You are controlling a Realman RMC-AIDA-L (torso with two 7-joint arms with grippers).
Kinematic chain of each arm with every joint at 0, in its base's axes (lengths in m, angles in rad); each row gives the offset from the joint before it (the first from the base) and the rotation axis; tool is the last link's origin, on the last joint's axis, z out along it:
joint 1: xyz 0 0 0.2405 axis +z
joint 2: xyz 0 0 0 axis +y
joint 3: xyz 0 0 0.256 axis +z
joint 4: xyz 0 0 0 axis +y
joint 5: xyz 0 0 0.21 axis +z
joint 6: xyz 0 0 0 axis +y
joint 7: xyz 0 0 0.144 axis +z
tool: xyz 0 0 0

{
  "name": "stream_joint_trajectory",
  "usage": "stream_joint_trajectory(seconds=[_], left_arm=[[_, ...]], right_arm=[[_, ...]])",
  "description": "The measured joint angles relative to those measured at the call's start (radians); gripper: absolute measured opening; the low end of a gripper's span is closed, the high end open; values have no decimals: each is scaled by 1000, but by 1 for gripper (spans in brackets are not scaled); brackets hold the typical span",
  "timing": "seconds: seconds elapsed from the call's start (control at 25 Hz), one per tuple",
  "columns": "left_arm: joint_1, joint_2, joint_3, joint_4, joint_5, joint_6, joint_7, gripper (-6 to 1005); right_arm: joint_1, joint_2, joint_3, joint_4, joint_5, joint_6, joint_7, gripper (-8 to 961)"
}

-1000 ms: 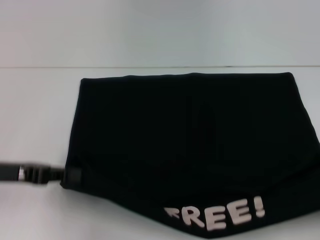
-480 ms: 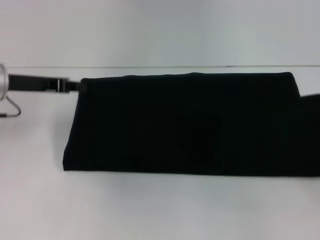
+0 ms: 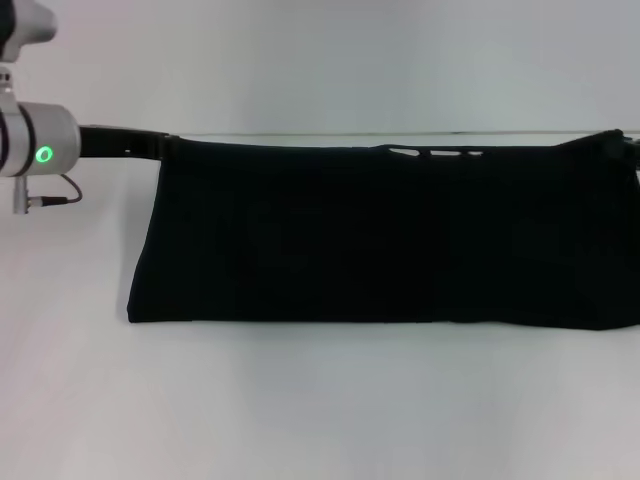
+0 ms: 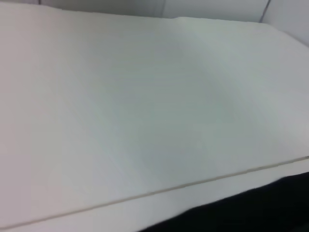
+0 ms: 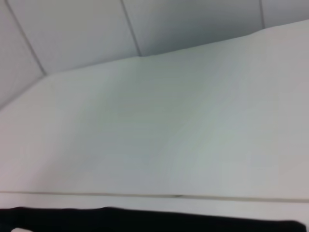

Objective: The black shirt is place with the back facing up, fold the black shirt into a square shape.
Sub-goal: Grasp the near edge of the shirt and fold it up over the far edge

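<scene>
**Shirt folded into a long band, held along its far edge**

In the head view the left arm [image 3: 40,150] enters from the left edge, its silver wrist showing a green light. From it the left gripper [image 3: 150,145] reaches right to the far left corner of the shirt [image 3: 380,235]. The fingertips are hard to make out against the black cloth there, but they pinch the corner.

The shirt lies on the white table [image 3: 320,410] as a wide, shallow band. Its near edge is a straight fold line running from the near left corner to the right border. Its far edge runs level with the table's far edge. Just right of the middle, a few pale slivers of lettering show along that far edge. The left side slants outward toward the near corner.

At the far right corner the cloth rises slightly to a point at the frame's border. The right gripper's tip is just visible there.

The left wrist view shows bare table with black cloth [image 4: 251,212] along one border; the right wrist view shows a similar black strip [image 5: 145,220].
</scene>
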Motion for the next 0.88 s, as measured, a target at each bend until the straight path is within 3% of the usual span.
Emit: stream_joint_trajectory(seconds=[0.36, 0.88], left_arm=[[-32, -15, 48, -26, -1, -131, -3, -1], [-61, -14, 49, -55, 0, -188, 2, -2]], right_arm=[[111, 35, -102, 82, 5, 309, -16, 45], [145, 51, -110, 93, 5, 383, -30, 45]])
